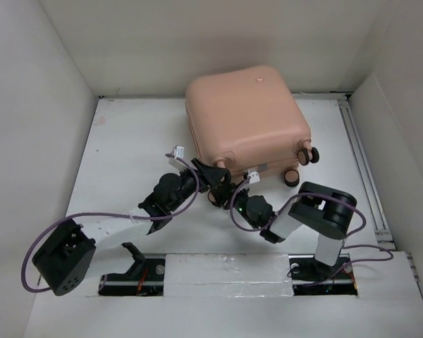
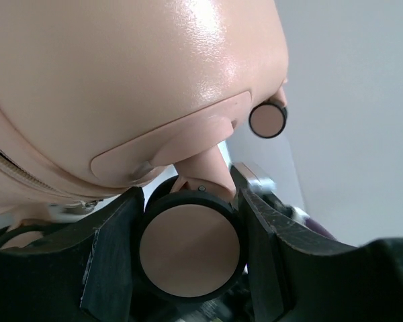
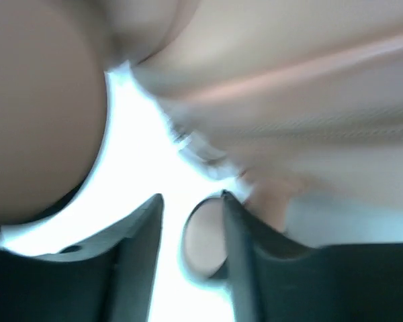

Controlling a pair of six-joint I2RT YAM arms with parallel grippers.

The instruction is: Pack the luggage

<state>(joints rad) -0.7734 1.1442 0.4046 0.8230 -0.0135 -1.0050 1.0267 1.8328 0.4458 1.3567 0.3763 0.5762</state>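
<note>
The luggage [image 1: 247,116] is a pale pink hard-shell suitcase, closed and lying flat at the back middle of the table. Two of its wheels [image 1: 292,177] stick out at its near right corner. My left gripper [image 1: 213,177] is at the case's near edge. In the left wrist view its jaws [image 2: 188,201] press both sides of a pink-and-black wheel [image 2: 190,245], under the shell [image 2: 121,74]. My right gripper [image 1: 237,195] is just right of it. The blurred right wrist view shows it [image 3: 190,198] open, with a small wheel [image 3: 205,238] against its right finger.
White walls close in the table [image 1: 127,141] on the left, back and right. A metal rail [image 1: 363,169] runs along the right side. The arm bases and purple cables [image 1: 49,239] lie at the near edge.
</note>
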